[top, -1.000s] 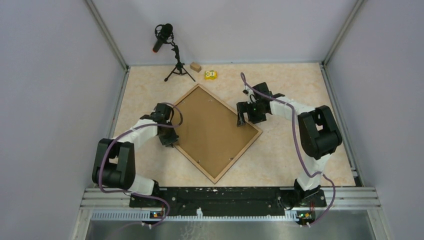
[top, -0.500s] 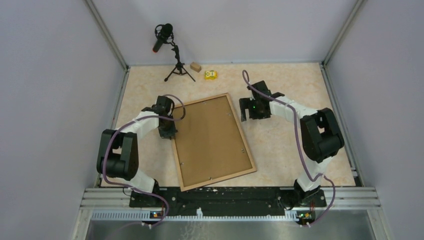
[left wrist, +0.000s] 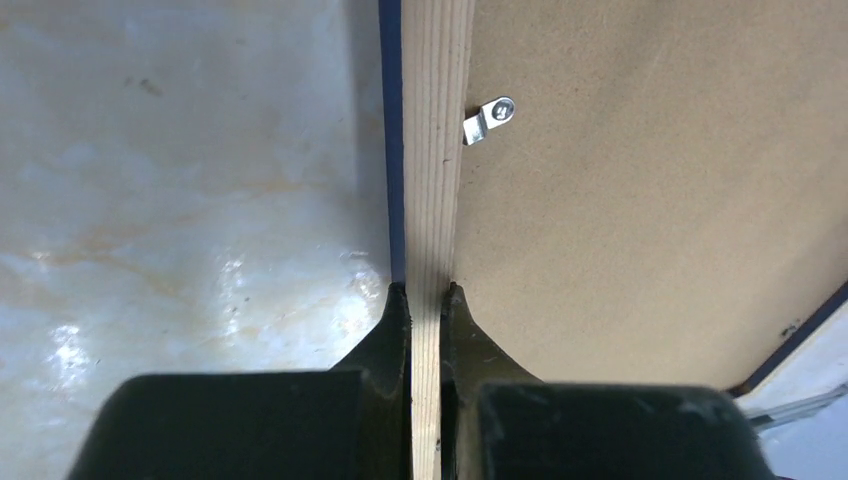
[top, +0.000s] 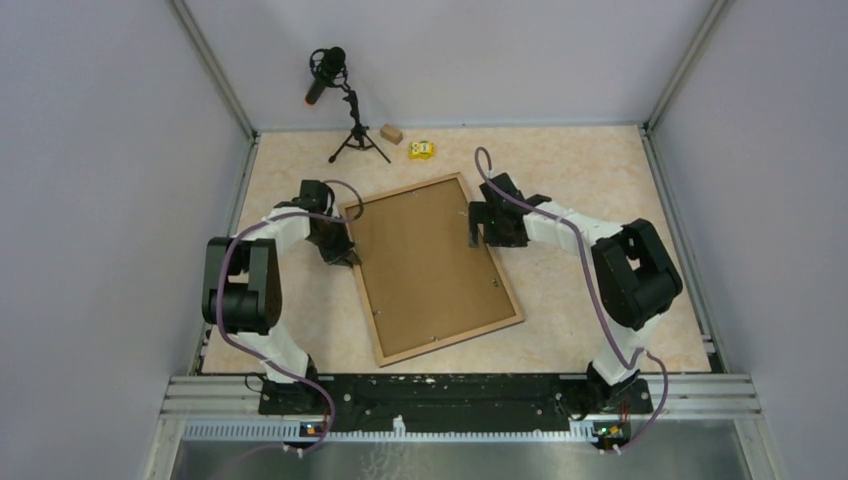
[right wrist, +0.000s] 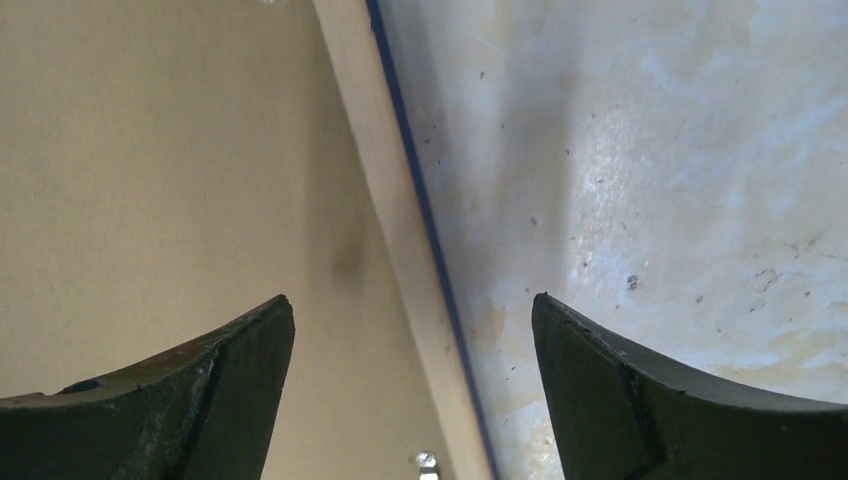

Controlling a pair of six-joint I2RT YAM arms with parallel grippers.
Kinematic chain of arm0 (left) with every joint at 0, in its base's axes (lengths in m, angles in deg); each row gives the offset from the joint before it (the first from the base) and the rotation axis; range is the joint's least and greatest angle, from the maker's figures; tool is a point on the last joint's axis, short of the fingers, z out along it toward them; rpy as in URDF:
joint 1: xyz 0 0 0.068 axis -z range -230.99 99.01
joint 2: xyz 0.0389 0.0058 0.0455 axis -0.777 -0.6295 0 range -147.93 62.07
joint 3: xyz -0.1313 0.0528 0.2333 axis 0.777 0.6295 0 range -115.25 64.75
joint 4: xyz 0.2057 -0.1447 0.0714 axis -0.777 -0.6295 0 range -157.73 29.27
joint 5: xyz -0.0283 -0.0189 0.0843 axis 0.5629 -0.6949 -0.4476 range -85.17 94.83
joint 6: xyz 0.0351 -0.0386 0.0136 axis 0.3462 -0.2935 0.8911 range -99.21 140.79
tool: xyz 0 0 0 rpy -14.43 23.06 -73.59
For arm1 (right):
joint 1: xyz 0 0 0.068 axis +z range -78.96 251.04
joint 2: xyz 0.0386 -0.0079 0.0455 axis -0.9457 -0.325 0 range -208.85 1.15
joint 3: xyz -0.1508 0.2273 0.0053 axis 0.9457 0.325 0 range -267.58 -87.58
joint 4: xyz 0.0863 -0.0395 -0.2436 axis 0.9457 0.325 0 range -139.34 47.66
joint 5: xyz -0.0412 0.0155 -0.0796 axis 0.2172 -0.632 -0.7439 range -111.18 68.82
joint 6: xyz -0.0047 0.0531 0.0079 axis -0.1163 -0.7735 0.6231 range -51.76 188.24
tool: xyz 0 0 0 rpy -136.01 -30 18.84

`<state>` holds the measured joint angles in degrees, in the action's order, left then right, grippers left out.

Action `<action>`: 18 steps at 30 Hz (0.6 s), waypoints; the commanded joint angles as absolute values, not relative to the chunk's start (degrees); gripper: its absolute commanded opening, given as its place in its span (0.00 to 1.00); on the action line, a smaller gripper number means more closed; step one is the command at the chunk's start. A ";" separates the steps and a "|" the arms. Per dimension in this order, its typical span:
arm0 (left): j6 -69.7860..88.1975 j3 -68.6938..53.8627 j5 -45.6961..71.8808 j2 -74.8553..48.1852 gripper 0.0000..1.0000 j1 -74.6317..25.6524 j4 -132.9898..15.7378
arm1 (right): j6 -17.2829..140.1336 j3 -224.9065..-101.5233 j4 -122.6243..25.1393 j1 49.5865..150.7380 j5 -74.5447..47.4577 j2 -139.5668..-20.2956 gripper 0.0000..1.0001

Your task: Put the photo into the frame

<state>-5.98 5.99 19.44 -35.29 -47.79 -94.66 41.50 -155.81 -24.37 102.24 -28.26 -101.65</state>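
The frame (top: 452,342) lies flat on the marbled counter (top: 590,170) between the two arms, light-wood face up. It is turned a little counter-clockwise, with its long sides running from the far left to the near right. A plain brown backing board (top: 430,265) fills it. From these views I cannot tell whether the photo sits beneath the board.

The left arm (top: 285,225) reaches in to the frame's left long side near the far corner. The left jaws are clamped on that wooden rim (left wrist: 430,200), one fingertip on the outer edge and one on the board side. The dark blue underside (left wrist: 393,150) shows as a thin line along the rim, and a small metal retaining clip (left wrist: 490,117) lies turned onto the board just ahead.

The right arm (top: 560,225) reaches the opposite long side near its middle. The right jaws stand wide apart and hold nothing — one finger is over the board and the other over the bare counter, with the rim (right wrist: 385,200) running between them.

At the far edge stand a microphone on a tripod (top: 335,85), a small wooden block (top: 391,133) and a small yellow item (top: 421,150), all well apart from the frame.
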 commanded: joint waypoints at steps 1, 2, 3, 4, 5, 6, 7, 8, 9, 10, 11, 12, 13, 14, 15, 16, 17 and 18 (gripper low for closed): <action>-9.63 5.54 24.91 -38.03 0.00 -49.26 -87.16 | 37.59 -153.74 -25.10 104.12 -31.47 -99.03 0.86; -9.98 6.39 25.47 -38.04 0.00 -49.54 -86.12 | 37.16 -152.94 -25.16 104.39 -31.57 -98.78 0.86; -10.20 7.12 25.87 -38.16 0.00 -49.91 -85.26 | 36.82 -151.62 -25.09 104.80 -31.96 -98.23 0.86; -10.34 7.63 26.37 -38.32 0.00 -50.40 -84.63 | 36.45 -150.37 -25.02 105.25 -32.51 -97.52 0.85; -10.32 7.99 27.27 -38.50 0.00 -50.56 -84.36 | 36.04 -148.90 -25.16 105.78 -33.15 -96.56 0.85; -10.21 8.25 28.04 -38.63 0.00 -50.56 -84.05 | 35.66 -147.47 -25.25 106.06 -33.86 -95.42 0.85; -10.16 8.44 28.19 -38.70 0.00 -50.55 -84.03 | 35.44 -146.21 -25.10 106.24 -34.76 -94.34 0.85; -10.07 8.64 28.37 -38.67 0.00 -50.55 -83.88 | 35.28 -145.24 -24.70 106.27 -35.75 -93.44 0.85; -10.06 8.82 28.35 -38.59 0.00 -50.55 -83.87 | 35.05 -144.68 -23.88 106.28 -37.02 -92.60 0.85; -10.06 8.97 28.32 -38.54 0.00 -50.57 -83.83 | 35.02 -144.55 -22.32 106.28 -38.59 -91.91 0.85; -10.06 9.02 28.32 -38.48 0.00 -50.56 -83.82 | 35.27 -144.55 -21.41 106.24 -40.28 -91.30 0.85; -10.06 9.07 28.42 -38.48 0.00 -50.56 -83.84 | 35.44 -144.52 -20.91 106.23 -41.56 -90.76 0.85; -10.06 9.18 28.36 -38.32 0.00 -50.62 -83.84 | 35.42 -144.64 -20.47 106.20 -42.02 -90.48 0.85; -10.14 9.20 28.31 -38.20 0.00 -50.56 -83.87 | 35.16 -144.91 -19.69 106.19 -41.91 -90.40 0.84; -10.08 9.21 28.22 -38.10 0.00 -50.63 -83.91 | 34.87 -145.13 -19.12 106.19 -41.45 -90.32 0.82; -10.07 9.28 28.16 -38.00 0.00 -50.58 -83.93 | 34.66 -144.99 -19.11 106.37 -40.31 -89.96 0.79; -10.06 9.29 28.12 -37.85 0.00 -50.55 -83.98 | 34.65 -144.36 -19.82 106.63 -39.24 -89.23 0.77; -10.06 9.29 28.02 -37.83 0.00 -50.57 -83.94 | 34.72 -143.68 -20.37 106.85 -38.42 -88.66 0.75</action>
